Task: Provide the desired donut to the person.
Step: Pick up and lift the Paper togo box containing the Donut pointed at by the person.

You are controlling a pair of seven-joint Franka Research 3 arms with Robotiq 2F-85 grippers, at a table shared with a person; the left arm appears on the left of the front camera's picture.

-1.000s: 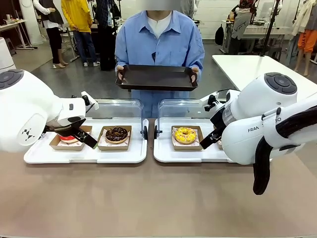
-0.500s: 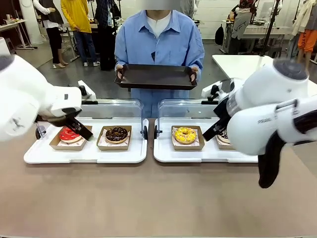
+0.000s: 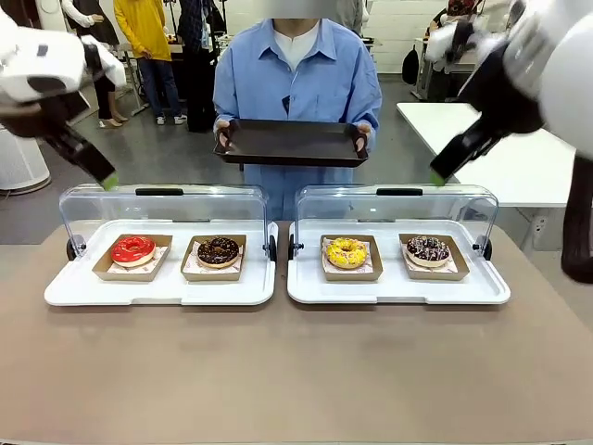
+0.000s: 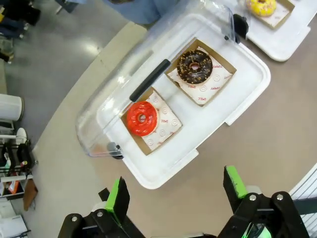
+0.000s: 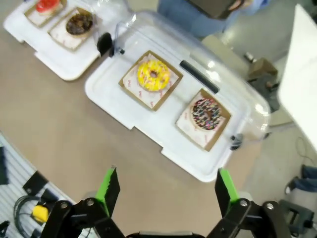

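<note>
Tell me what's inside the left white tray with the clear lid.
A red glazed donut and a dark chocolate donut, each on paper in a brown cardboard holder. Their undersides are hidden.

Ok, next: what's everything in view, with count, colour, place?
tan table: 1, tan, foreground.
white plastic trays, clear lids raised: 2, white, side by side.
brown cardboard holders: 4, brown, two per tray.
red glazed donut: 1, red, left tray, outer.
chocolate donut: 1, dark brown, left tray, inner.
yellow donut: 1, yellow, right tray, inner.
dark sprinkled donut: 1, brown, right tray, outer.
flat black serving tray: 1, black, held up, far side.
person: 1, light blue shirt, holding that tray.
left gripper, right gripper: 2, black with green pads, open, above trays.
</note>
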